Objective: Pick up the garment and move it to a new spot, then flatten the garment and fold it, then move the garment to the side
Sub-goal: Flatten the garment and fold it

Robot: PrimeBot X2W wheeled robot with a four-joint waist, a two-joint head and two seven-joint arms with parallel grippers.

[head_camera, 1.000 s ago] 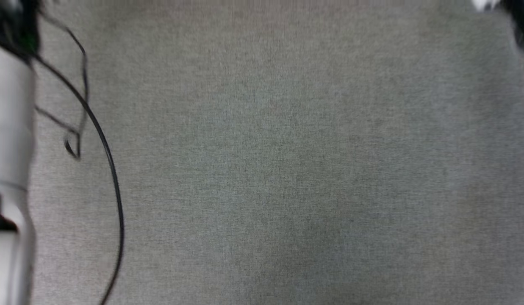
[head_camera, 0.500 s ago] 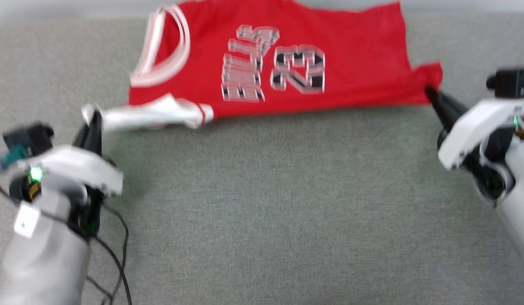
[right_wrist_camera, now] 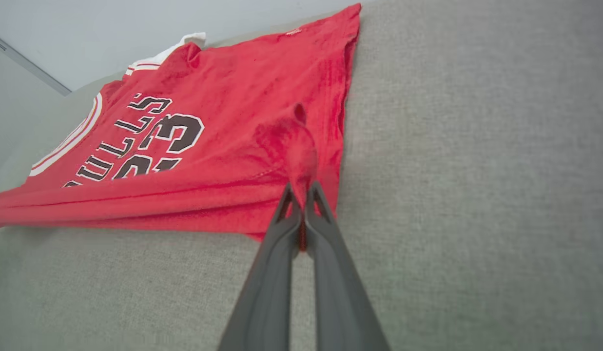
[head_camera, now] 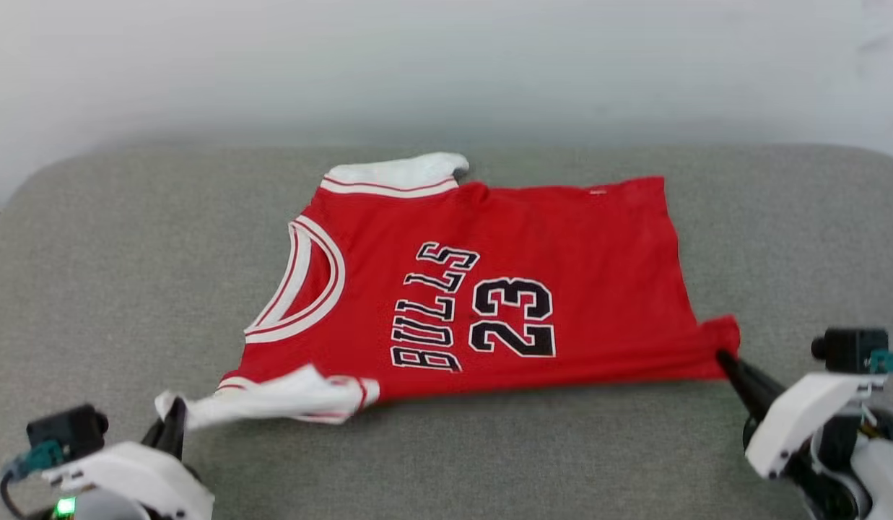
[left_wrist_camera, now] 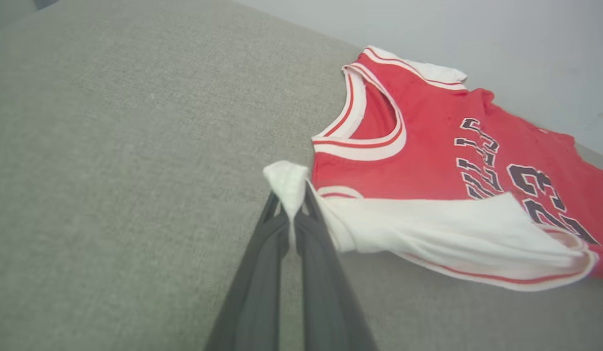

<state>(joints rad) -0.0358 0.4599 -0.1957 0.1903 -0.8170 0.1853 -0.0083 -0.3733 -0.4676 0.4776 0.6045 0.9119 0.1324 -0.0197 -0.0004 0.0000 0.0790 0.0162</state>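
The garment, a red jersey with black "BULLS 23" lettering up, lies spread on the grey cushion, neck to the left, hem to the right. My left gripper is shut on the tip of the near white sleeve, pulling it out to the lower left. My right gripper is shut on the near red hem corner, drawing it into a point. The far sleeve lies folded at the back. The near edge is stretched between both grippers.
The grey fabric surface runs wide in front of the garment and to both sides. Its rounded back edge meets a pale wall just behind the jersey.
The head camera has tilted up, from bare grey fabric to the whole jersey and the wall. Both grippers keep hold of the sleeve tip and the hem corner.
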